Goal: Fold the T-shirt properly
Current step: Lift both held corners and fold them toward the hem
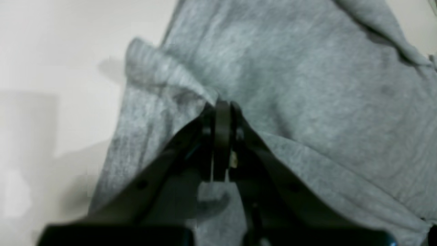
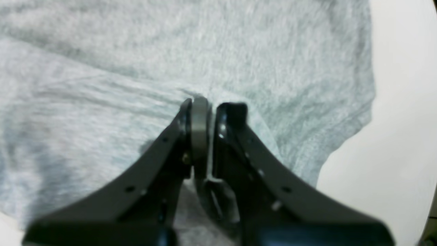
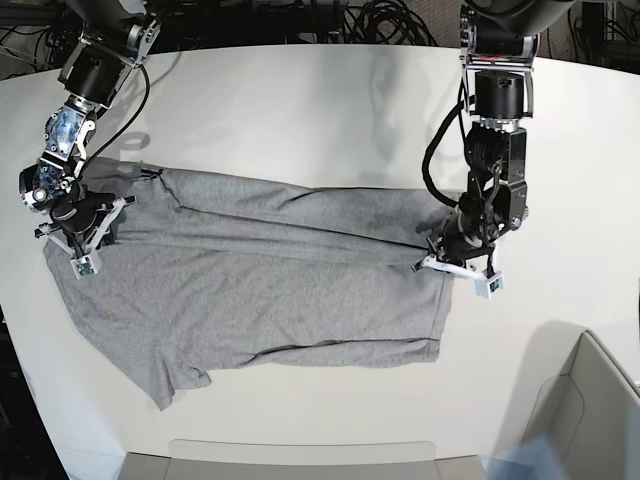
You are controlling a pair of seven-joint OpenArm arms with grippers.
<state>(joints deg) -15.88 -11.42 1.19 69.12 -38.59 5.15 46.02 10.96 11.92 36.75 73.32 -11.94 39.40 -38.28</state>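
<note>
T-shirt (image 3: 270,290) spread grey on white counter (image 3: 300,110), long axis side to side, sleeve toward near left. Left hand (image 1: 222,109) clamped on folded edge; right hand (image 2: 211,106) pinching cloth likewise. Best lifted evenly, kept taut, carried over together.

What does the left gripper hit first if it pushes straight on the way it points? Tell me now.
Grey cloth. The left gripper is already shut on a raised fold of the T-shirt, so its jaws would drive straight into that fold, probably with the white table just beneath, though depth is unclear.
</note>
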